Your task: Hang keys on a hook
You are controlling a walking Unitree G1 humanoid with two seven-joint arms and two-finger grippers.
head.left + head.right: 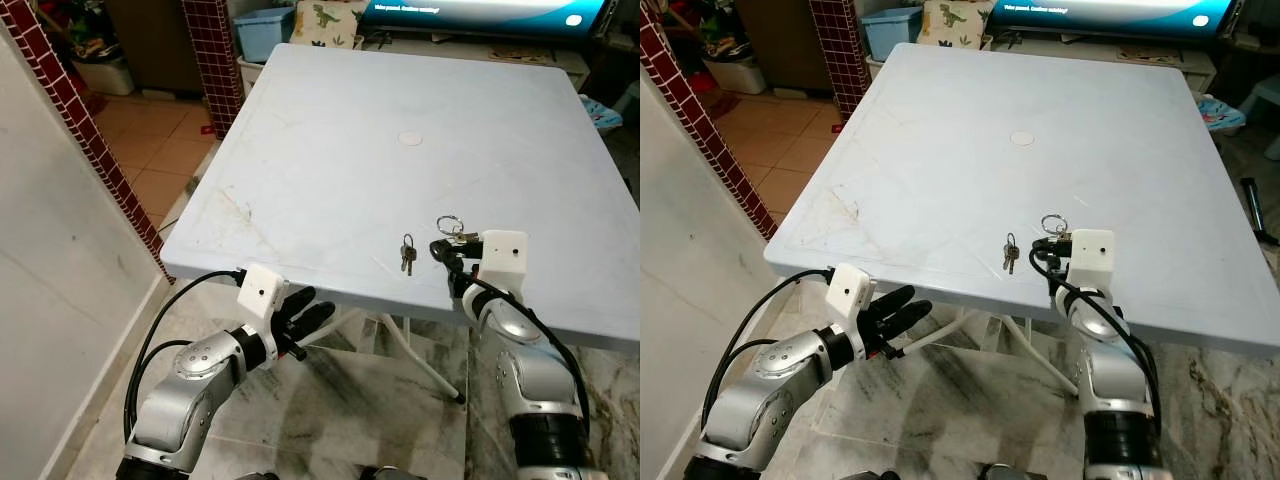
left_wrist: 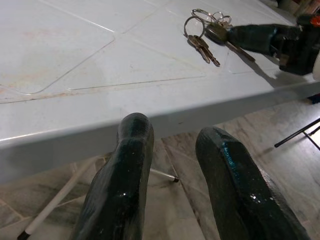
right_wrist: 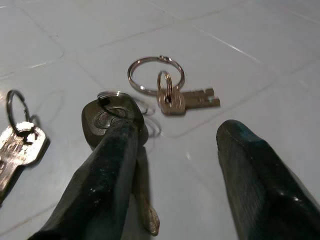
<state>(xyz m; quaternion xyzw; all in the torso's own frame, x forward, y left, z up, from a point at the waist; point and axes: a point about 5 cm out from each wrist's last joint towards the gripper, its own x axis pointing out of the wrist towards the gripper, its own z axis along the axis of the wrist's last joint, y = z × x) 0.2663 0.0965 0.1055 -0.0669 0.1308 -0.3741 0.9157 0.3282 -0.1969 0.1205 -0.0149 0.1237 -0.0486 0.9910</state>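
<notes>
Two sets of keys lie near the front edge of the pale table (image 1: 350, 130). A small pair of keys (image 1: 407, 255) on a ring sits left of my right gripper (image 1: 447, 250). The other set has a big ring (image 3: 155, 75), a brass key (image 3: 185, 100) and a dark-headed key (image 3: 107, 120). My right gripper (image 3: 180, 135) is open at table level, with one finger lying over the dark-headed key and the other apart on bare table. My left gripper (image 1: 305, 315) is open in front of the table edge, holding nothing.
A white wall (image 1: 50, 250) and a red tiled pillar (image 1: 100, 170) stand close on the left. A blue bin (image 1: 263, 30) and a screen (image 1: 480, 12) lie beyond the table. White folding legs (image 1: 420, 355) cross under it, over marble floor.
</notes>
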